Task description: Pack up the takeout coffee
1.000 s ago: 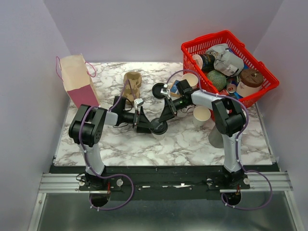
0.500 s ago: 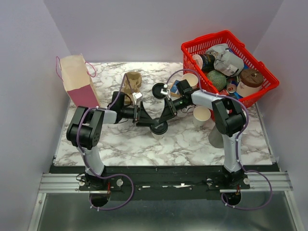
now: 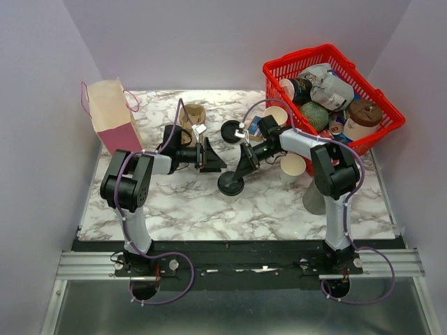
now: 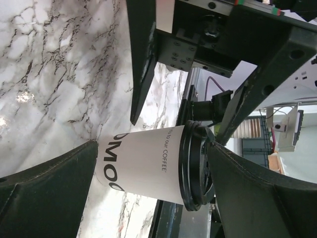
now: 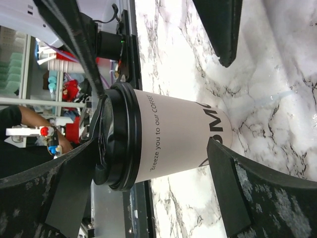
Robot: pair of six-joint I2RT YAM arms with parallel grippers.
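Observation:
The takeout coffee [image 3: 230, 184], a white paper cup with a black lid, stands upright on the marble table [image 3: 174, 202] near the middle. My right gripper [image 3: 242, 167] is open just behind it, a finger on either side. In the right wrist view the cup [image 5: 178, 144] shows between the spread fingers [image 5: 242, 198], with its lid [image 5: 119, 144] close to one of them. My left gripper [image 3: 211, 159] is open a little back and left of the cup, holding nothing. Its wrist view frames the cup [image 4: 143, 163] and the lid [image 4: 195, 168] beyond its fingertips.
A kraft and pink paper bag [image 3: 112, 115] stands at the back left. A cardboard cup carrier [image 3: 192, 115] and a loose black lid [image 3: 230, 130] lie behind the grippers. A red basket [image 3: 328, 94] of goods sits back right, with lidless white cups [image 3: 293, 167] beside it.
My right gripper has opened and let go of the cup. My left gripper has pulled back, away from the cup. The cup has stayed where it stood.

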